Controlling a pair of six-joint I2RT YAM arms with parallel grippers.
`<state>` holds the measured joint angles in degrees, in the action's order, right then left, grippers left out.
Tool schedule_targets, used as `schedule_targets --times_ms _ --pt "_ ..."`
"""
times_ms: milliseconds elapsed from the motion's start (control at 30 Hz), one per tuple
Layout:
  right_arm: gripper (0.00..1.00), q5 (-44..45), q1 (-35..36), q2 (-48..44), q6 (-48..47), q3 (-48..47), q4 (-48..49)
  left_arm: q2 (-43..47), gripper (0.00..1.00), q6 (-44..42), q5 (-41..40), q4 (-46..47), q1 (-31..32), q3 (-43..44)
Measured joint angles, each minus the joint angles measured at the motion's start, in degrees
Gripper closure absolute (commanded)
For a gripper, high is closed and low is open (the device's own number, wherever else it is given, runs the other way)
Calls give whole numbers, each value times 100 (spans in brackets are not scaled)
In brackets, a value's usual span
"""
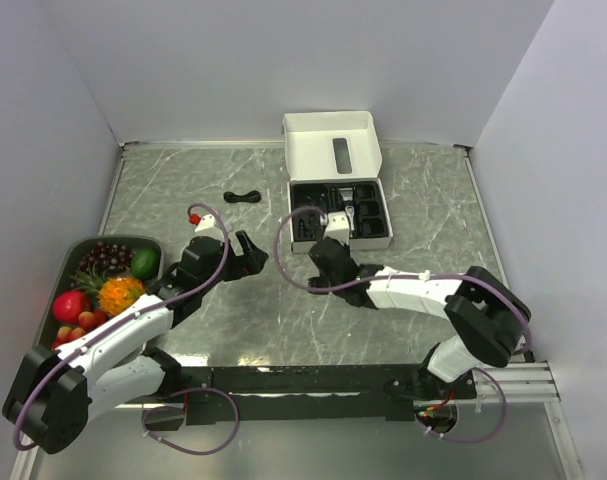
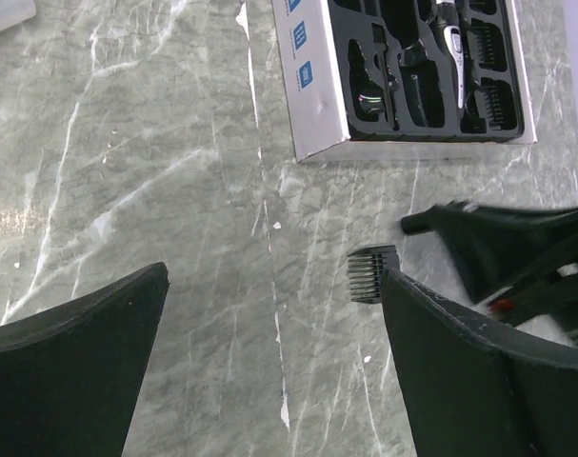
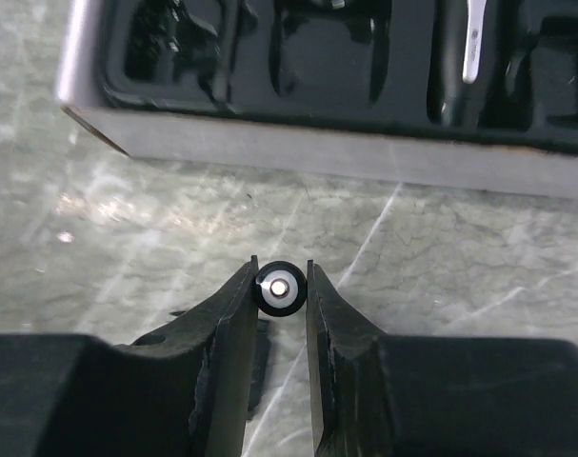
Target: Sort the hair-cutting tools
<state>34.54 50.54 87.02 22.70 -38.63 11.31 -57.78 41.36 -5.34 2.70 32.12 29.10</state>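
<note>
My right gripper is shut on a tiny black cylindrical piece with a white and silver end, both fingers touching its sides just above the marble table. This is a short way in front of the open box. The black-and-silver clipper lies in the box's black tray. A small black comb guard lies on the table in front of the box. The left gripper is open over bare marble with nothing between its fingers. A coiled black cable lies left of the box.
The box's white lid stands open against the back wall. A grey tray of colourful fruit sits at the left edge. The two grippers are close together mid-table, left and right. Walls enclose three sides.
</note>
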Motion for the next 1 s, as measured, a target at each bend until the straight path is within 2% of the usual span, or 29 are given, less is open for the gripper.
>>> schedule_targets --times_ms 233,433,533,667,833,1000 --pt "100 -101 -219 -258 -2 -2271 -2485 -9 1 7 24 -127 0 7" --pt "100 -1095 -1491 -146 -278 -3512 -3386 -63 1 28 125 -166 2 35" --pt "100 -1469 -1998 409 -481 -4315 -3840 -120 1 28 151 -170 2 59" --pt "100 -2072 -2190 1384 -721 -5228 -4155 -155 1 28 157 -179 11 96" --pt "100 -2730 -2358 2332 -870 -5941 -4562 -175 1 28 210 -192 13 127" --pt "100 -3084 -2662 2870 -942 -6446 -4837 -186 1 28 258 -197 22 131"
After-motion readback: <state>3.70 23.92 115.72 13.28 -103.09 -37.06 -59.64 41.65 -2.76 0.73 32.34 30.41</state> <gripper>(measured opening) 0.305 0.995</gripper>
